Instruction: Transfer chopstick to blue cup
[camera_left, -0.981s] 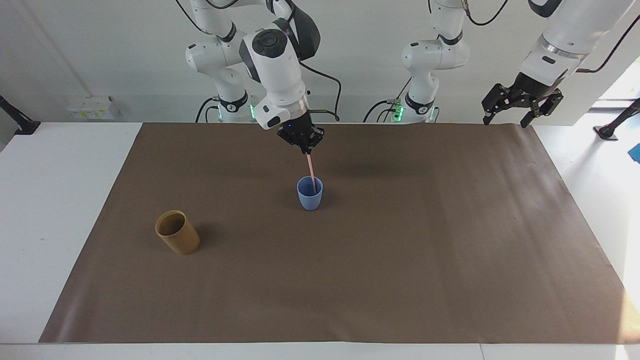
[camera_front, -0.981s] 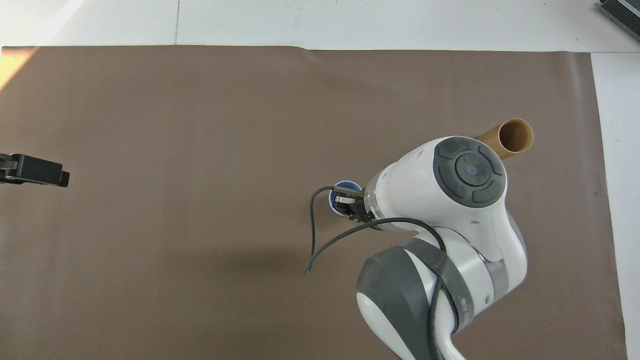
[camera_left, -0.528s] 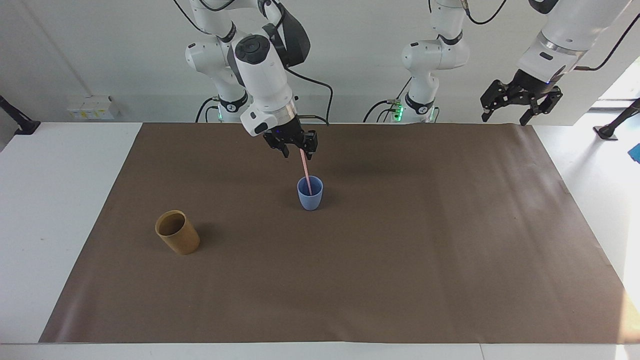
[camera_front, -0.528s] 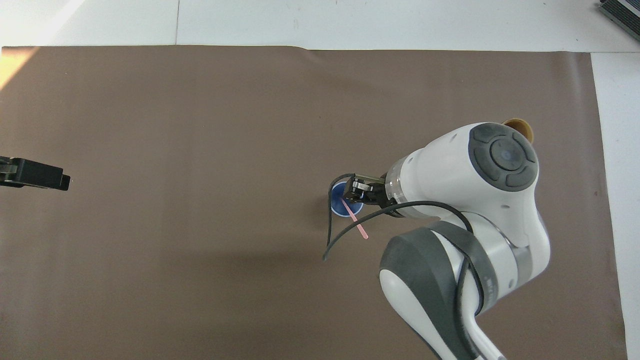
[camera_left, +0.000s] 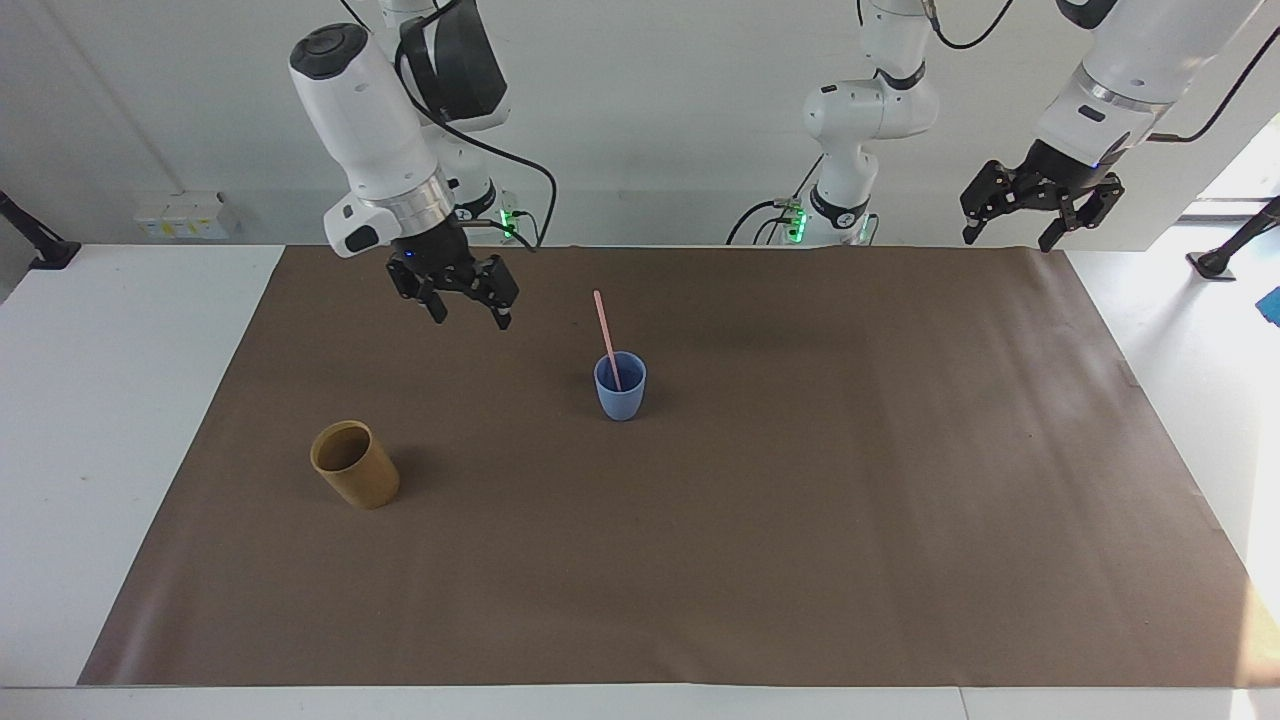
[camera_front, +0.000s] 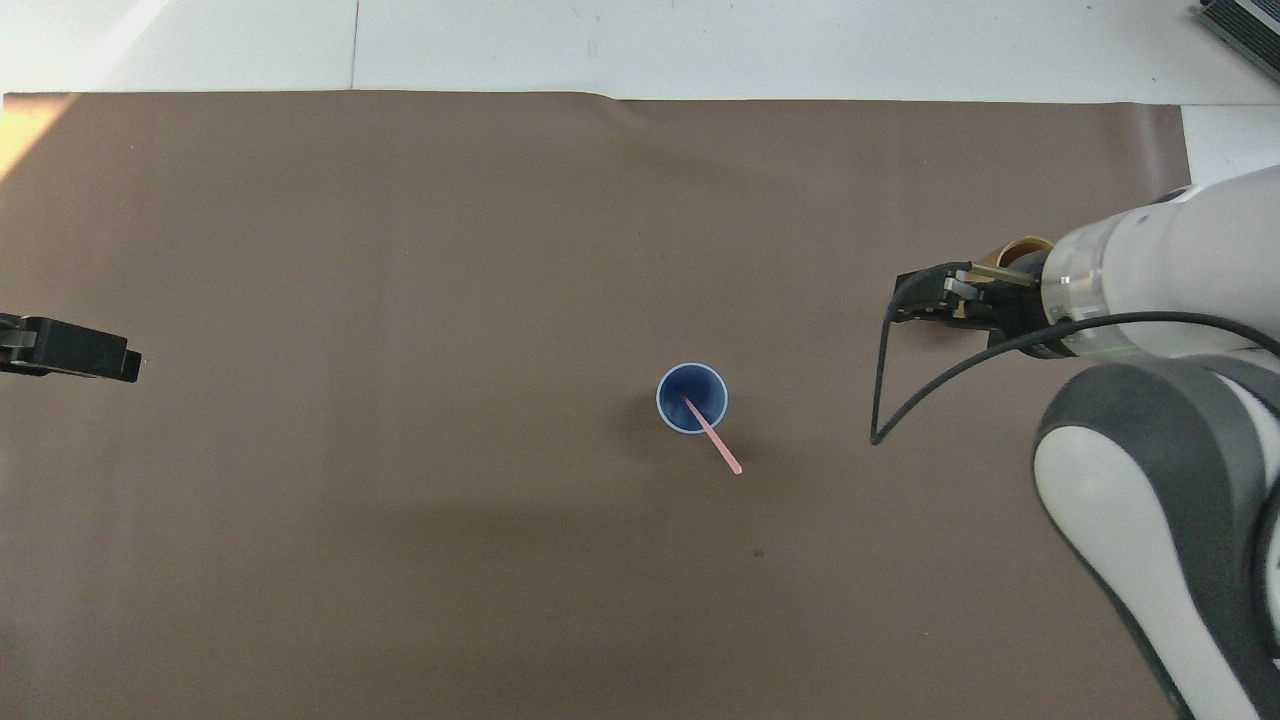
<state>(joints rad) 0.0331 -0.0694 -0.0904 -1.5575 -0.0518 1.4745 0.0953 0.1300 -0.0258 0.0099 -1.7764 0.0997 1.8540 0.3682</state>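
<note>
**Chopstick released into blue cup**

Right gripper (camera_left: 467, 303), clamped on the chopstick (camera_left: 606, 338) a second ago, now hangs with fingers spread and empty over the brown mat (camera_left: 800, 520), toward the right arm's end. Chopstick stands alone in the blue cup (camera_left: 620, 392), leaning on the rim, top tilted toward the robots. Tan cup (camera_left: 355, 465) unmoved. Left gripper (camera_left: 1040, 200) waits, fingers apart, at the left arm's end.

Overhead view alone shows the chopstick's foot inside the cup; there the right arm hides most of the tan cup, and the left gripper is cut off at the edge.
</note>
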